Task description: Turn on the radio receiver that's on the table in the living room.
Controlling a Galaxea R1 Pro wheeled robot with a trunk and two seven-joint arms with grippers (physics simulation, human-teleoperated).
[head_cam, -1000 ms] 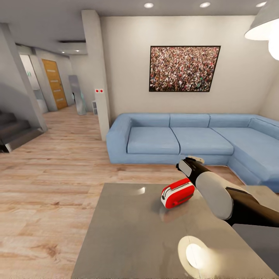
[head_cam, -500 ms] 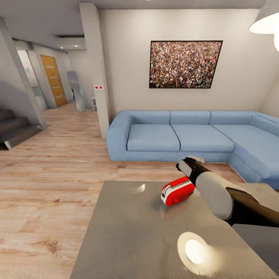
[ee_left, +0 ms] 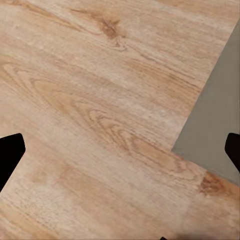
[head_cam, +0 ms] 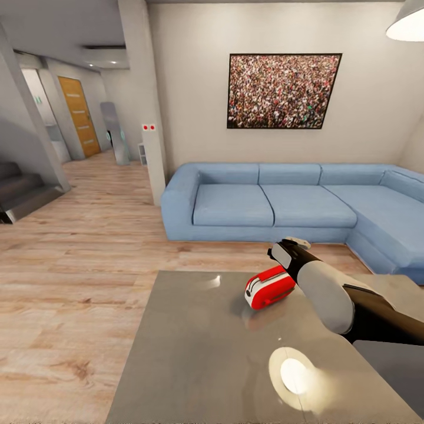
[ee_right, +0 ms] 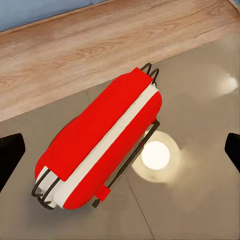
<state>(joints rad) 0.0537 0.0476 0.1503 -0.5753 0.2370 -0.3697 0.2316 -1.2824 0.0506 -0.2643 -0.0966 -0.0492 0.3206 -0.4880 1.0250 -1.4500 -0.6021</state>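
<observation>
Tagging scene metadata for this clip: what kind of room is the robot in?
A living room, most likely: a blue corner sofa against a beige wall with a large crowd picture, and a low grey table on the wood plank floor. A red radio receiver sits on the table.

Head camera looks forward-down across the table [head_cam: 194,353]; right wrist hangs close above it, sharing the radio receiver [ee_right: 97,145].
</observation>
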